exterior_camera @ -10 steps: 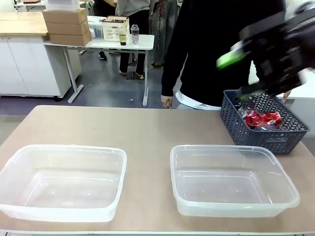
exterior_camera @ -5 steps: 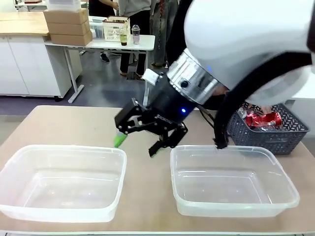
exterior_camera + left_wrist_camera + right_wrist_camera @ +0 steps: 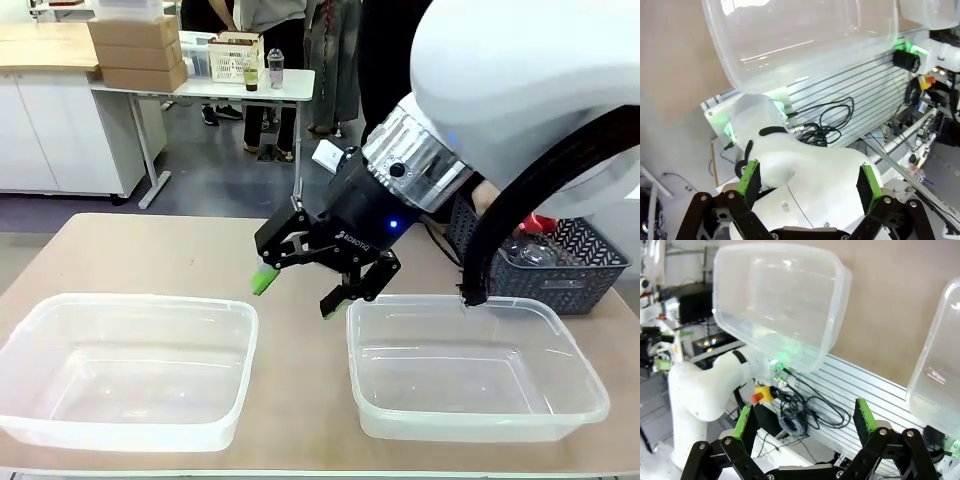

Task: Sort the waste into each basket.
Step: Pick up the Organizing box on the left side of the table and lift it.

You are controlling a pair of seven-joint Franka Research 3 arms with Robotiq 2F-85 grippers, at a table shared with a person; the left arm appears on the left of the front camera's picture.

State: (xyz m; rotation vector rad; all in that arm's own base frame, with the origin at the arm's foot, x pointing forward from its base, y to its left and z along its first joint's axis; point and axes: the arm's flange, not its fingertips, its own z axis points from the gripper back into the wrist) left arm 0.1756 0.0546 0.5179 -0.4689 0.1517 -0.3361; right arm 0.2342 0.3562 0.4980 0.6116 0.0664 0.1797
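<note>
My right gripper (image 3: 297,294) hangs open and empty over the bare table between the two clear baskets, its green fingertips (image 3: 263,283) well above the surface. The left basket (image 3: 130,300) and the right basket (image 3: 420,299) both hold nothing. Waste lies in a dark grey lattice basket (image 3: 560,280) at the far right: a clear bottle (image 3: 532,252) and a bit of red (image 3: 541,221), the rest hidden by my arm. In the right wrist view my gripper (image 3: 803,419) is open, facing one basket (image 3: 775,305). In the left wrist view my left gripper (image 3: 809,180) is open and empty, off the table's near edge.
A person in black stands at the far side, mostly hidden behind my right arm. The tan table (image 3: 150,255) is bare at the far left. The left wrist view looks past a clear basket (image 3: 790,45) at a white arm base and cables below the table.
My right arm has swung from above the dark grey basket at the right to the middle of the table, gripper still open. It now hides most of the red waste.
</note>
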